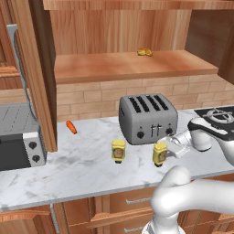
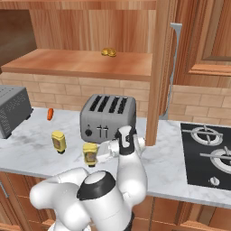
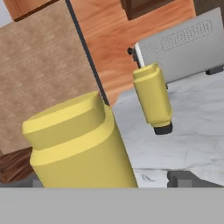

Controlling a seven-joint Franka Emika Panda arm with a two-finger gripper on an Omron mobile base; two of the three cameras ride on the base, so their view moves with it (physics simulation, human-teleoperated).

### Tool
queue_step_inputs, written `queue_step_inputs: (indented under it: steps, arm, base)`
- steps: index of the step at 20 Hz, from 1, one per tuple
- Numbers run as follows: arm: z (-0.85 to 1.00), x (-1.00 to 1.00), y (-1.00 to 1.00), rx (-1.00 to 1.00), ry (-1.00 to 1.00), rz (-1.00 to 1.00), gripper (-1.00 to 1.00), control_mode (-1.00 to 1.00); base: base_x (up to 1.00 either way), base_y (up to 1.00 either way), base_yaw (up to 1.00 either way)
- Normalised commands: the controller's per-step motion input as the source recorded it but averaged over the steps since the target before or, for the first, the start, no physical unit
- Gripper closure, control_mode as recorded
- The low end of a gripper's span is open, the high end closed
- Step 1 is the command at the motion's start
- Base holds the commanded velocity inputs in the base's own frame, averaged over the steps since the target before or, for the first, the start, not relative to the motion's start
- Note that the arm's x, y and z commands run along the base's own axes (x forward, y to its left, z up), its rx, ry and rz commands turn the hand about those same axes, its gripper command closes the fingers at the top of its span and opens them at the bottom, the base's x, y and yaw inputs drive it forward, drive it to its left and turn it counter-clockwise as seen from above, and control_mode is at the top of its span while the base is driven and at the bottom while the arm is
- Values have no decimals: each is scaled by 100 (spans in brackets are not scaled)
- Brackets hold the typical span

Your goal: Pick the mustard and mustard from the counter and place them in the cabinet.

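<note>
The end effector reaches out level over the counter, jaws spread apart, its tips at the near mustard, which fills the hand view between them without being clamped. The white arm bends low from the base, wrist horizontal. The second mustard stands apart to its left, both before the toaster. The cabinet shelf lies above.

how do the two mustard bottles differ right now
The right mustard sits right at the open gripper; the left mustard stands apart with bare counter around it. The right one stands below the toaster's right end, the left one off its left corner. In the hand view the right one looms large, the left one small. Both are upright, yellow and alike.
</note>
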Motion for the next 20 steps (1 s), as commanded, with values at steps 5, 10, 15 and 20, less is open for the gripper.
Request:
queue_step_inputs:
  steps: [5,10,15,20]
  arm:
    - [-3,-11,17,0,0,-1,100,-100]
    - [8,-2,5,0,-2,-3,100,-100]
    - [50,-19,27,0,-9,-18,100,-100]
    - [57,-47,10,0,-2,-20,100,-100]
  base:
    - [0,0,0]
    - [0,0,0]
    - [0,0,0]
    - [0,0,0]
